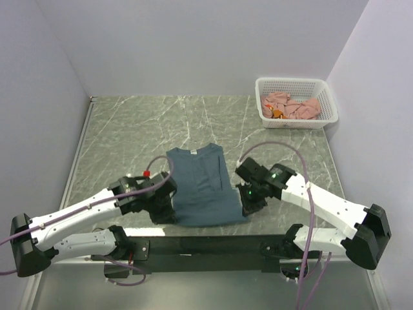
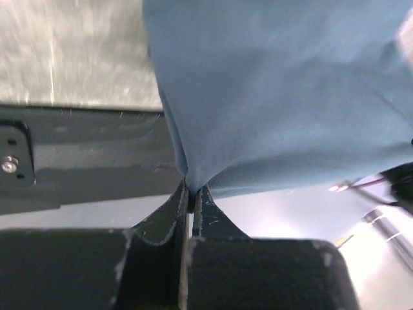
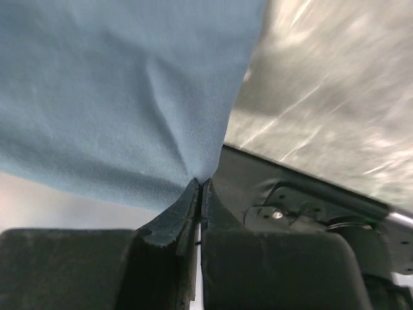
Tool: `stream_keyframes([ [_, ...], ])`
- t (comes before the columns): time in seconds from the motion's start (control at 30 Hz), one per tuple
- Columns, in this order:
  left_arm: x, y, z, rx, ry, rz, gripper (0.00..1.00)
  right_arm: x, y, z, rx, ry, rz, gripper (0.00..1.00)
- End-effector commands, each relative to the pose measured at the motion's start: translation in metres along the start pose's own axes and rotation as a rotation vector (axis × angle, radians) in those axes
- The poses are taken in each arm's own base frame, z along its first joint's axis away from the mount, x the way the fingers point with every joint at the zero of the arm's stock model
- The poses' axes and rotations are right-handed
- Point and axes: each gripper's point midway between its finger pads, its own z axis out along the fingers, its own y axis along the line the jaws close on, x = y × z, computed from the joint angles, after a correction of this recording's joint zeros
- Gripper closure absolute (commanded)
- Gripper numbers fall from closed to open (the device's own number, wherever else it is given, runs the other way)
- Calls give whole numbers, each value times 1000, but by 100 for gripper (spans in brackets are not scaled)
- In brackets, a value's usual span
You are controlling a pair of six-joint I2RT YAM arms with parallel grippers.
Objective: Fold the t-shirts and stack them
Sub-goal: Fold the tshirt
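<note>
Well beyond blue shirt (image 1: 203,187), white basket (image 1: 297,123) with pink shirts (image 1: 293,106).

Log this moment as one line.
left gripper: shut on blue t-shirt | right gripper: shut on blue t-shirt | pink t-shirts: in basket

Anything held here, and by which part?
The slate-blue t-shirt: the left gripper and right gripper, jaws shut, each pinch a near-edge corner, on their own sides.

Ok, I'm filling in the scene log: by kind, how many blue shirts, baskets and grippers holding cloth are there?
Slate-blue t-shirt: 1
White basket: 1
Grippers shut on the t-shirt: 2 (left gripper, right gripper)
Total: 4
Pink cloth heaped in the basket: number cannot be told.
</note>
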Motion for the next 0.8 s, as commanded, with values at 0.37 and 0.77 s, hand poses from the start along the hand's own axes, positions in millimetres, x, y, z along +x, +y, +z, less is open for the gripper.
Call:
stream_keyframes([
  [0.37,-103,-30,-46,81,-228,24,99,-118,-3,-68,97,-188,-23,100],
  [0.77,-168,-44,-44,76,-309,67,99,-192,6,-73,85,-250,-32,100],
])
